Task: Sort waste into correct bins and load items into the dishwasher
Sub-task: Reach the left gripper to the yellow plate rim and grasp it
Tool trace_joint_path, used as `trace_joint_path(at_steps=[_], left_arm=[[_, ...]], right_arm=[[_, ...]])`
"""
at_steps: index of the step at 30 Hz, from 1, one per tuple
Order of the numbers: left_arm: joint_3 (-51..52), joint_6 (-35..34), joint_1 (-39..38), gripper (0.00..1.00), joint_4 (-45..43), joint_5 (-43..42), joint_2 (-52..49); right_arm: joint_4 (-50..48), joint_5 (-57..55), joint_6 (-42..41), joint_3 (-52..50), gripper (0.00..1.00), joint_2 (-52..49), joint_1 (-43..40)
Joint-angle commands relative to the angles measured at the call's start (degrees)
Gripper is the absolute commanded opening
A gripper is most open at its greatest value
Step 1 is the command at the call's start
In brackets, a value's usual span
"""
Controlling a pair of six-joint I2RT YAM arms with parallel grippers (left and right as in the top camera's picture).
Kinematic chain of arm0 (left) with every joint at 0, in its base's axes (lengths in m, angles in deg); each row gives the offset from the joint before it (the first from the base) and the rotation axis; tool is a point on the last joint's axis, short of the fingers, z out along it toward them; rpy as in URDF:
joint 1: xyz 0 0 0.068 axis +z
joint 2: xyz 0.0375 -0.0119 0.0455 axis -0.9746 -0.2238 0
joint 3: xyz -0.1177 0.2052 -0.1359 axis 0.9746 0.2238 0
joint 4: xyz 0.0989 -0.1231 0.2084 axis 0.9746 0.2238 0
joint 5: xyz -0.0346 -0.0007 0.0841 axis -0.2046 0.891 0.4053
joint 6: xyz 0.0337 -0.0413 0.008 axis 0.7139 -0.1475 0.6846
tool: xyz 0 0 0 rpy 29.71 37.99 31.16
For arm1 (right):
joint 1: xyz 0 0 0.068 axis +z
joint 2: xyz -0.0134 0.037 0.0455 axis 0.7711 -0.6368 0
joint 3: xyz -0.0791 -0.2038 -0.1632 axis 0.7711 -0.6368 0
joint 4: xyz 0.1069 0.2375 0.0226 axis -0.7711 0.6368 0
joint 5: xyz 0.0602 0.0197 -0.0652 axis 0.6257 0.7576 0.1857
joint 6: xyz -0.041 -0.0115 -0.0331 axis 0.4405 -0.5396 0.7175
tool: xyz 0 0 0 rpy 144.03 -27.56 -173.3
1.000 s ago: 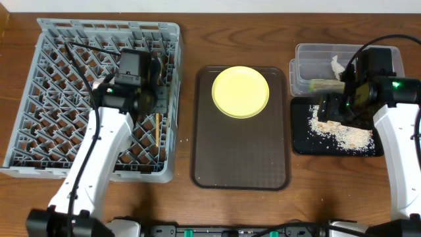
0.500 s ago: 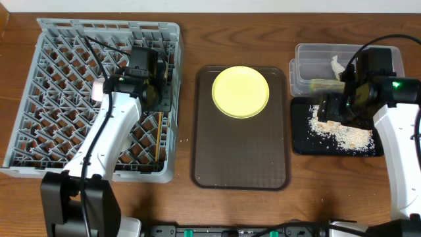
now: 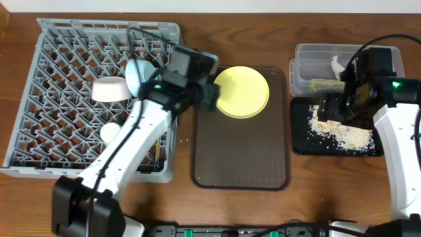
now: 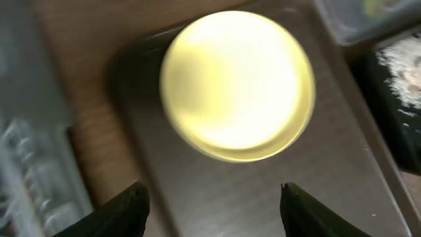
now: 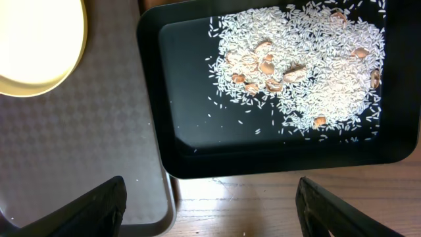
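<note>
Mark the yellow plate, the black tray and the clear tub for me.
yellow plate (image 3: 242, 92): overhead view, plate's centre.
black tray (image 5: 184, 112): right wrist view, bare floor at its left side.
clear tub (image 3: 306, 66): overhead view, bare left end.

Open brown tray (image 3: 240, 158) surface beside yellow plate (image 3: 245, 92)

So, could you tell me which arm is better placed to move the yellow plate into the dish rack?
The left. Its fingers are open, right beside the yellow plate and next to the dish rack; the right arm's fingers hang over the black tray of crumbs, farther off.
</note>
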Motion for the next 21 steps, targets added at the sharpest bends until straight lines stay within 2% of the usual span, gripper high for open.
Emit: trace_joint_path(at_steps=[1, 4, 10, 21], left_arm=[[-7.0, 1.0, -3.2, 0.65, 0.2, 2.0, -4.5], [-10.7, 1.0, -5.8, 0.75, -0.7, 2.1, -8.7], [-10.9, 1.1, -10.9, 0.76, -5.3, 2.1, -15.7], [-10.9, 2.2, -15.5, 0.76, -3.9, 2.1, -26.5]], right_arm=[[0.0, -0.6, 0.0, 1.0, 0.8, 0.6, -0.4], [0.1, -0.6, 0.0, 1.0, 0.8, 0.6, -0.4], [0.1, -0.6, 0.0, 1.0, 0.81, 0.6, -0.4], [0.0, -0.6, 0.0, 1.0, 0.8, 0.6, -0.4]])
